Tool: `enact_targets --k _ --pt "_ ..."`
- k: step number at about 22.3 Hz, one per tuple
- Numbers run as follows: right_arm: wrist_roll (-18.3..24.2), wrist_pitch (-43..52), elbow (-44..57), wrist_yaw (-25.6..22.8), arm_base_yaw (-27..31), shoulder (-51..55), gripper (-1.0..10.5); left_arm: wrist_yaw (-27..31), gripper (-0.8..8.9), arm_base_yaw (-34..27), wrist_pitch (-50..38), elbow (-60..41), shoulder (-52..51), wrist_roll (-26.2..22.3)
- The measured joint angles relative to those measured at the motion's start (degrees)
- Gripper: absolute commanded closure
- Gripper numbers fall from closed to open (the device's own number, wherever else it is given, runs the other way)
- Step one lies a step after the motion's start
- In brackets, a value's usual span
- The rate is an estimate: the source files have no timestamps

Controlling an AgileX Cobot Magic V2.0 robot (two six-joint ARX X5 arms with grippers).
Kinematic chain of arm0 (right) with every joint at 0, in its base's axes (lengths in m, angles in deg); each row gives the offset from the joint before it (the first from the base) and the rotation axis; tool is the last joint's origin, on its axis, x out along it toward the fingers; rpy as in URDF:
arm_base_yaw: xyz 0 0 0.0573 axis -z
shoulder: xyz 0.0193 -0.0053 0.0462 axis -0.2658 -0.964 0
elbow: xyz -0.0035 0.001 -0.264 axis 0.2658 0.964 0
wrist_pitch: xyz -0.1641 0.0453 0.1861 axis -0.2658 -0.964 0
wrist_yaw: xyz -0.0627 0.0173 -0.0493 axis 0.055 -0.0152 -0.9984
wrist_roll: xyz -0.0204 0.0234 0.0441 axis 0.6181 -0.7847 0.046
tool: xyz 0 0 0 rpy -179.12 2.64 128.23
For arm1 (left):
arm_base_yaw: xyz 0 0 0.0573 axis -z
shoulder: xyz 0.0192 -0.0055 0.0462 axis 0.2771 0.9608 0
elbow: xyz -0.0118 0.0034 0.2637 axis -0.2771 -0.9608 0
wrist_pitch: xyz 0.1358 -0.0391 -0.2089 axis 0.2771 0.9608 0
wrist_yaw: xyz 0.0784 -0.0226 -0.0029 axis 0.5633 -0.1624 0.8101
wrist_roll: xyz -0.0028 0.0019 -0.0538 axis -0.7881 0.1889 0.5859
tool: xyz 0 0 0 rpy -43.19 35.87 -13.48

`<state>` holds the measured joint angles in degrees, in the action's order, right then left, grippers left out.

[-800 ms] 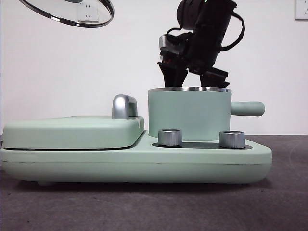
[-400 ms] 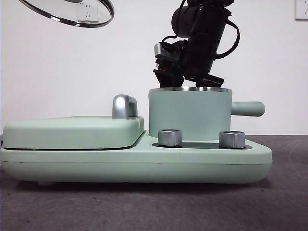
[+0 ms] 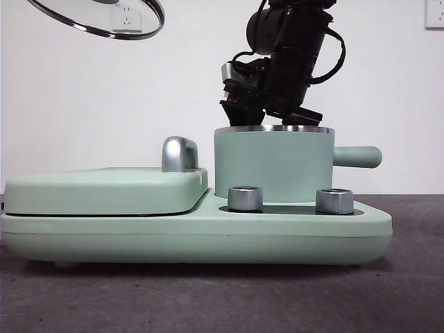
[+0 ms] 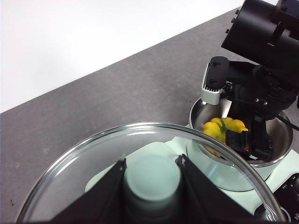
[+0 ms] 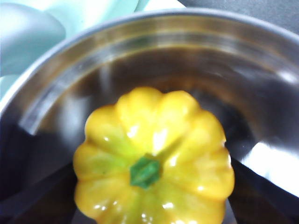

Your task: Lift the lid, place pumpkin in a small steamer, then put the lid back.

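The yellow-orange pumpkin (image 5: 154,135) with its green stem sits inside the small steamer (image 3: 270,163), seen from above in the left wrist view as pumpkin (image 4: 222,128) in the steel-lined steamer (image 4: 280,135). My right gripper (image 3: 269,118) hangs at the steamer's rim, closed on the pumpkin, with its jaws on either side of it. The glass lid (image 3: 97,17) is held high at the far left. My left gripper (image 4: 152,177) is shut on the lid's mint-green knob, with the lid's glass (image 4: 70,186) spread below it.
The steamer stands on a mint-green cooker base (image 3: 208,236) with two steel dials (image 3: 244,198) in front. A flat griddle cover (image 3: 104,187) with a chrome handle (image 3: 179,152) fills the left half. The steamer's side handle (image 3: 357,156) points right.
Since one second ago the right gripper has come down slightly and shifted left at the steamer's rim. Over the last half second it has held still. The lid has not moved.
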<state>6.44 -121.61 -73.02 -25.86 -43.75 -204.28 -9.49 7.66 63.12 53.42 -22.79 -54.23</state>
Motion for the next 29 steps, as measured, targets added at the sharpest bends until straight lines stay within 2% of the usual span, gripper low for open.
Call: enact_targets --k 2,16,19,21,24,29 --pt "0.00 -0.02 0.00 0.00 -0.07 0.00 4.9 0.00 8.04 0.00 0.00 0.00 0.00 0.00" --pt "0.04 0.13 -0.39 -0.02 -0.11 -0.02 4.4 0.00 8.04 0.00 0.00 0.00 0.00 0.00" --pt "0.02 -2.43 -1.90 -0.15 -0.11 -0.02 4.8 0.00 8.04 0.00 0.02 0.00 0.00 0.00" --pt "0.02 -4.44 -5.46 -0.26 -0.04 0.00 5.3 0.00 8.04 0.00 0.00 0.00 0.00 0.00" --pt "0.02 -9.16 -11.63 -1.53 -0.11 0.55 5.4 0.00 8.04 0.00 0.00 0.00 0.00 0.00" --pt "-0.02 -9.92 -12.81 -3.04 -0.33 7.54 5.8 0.00 8.04 0.00 0.02 0.00 0.00 0.00"
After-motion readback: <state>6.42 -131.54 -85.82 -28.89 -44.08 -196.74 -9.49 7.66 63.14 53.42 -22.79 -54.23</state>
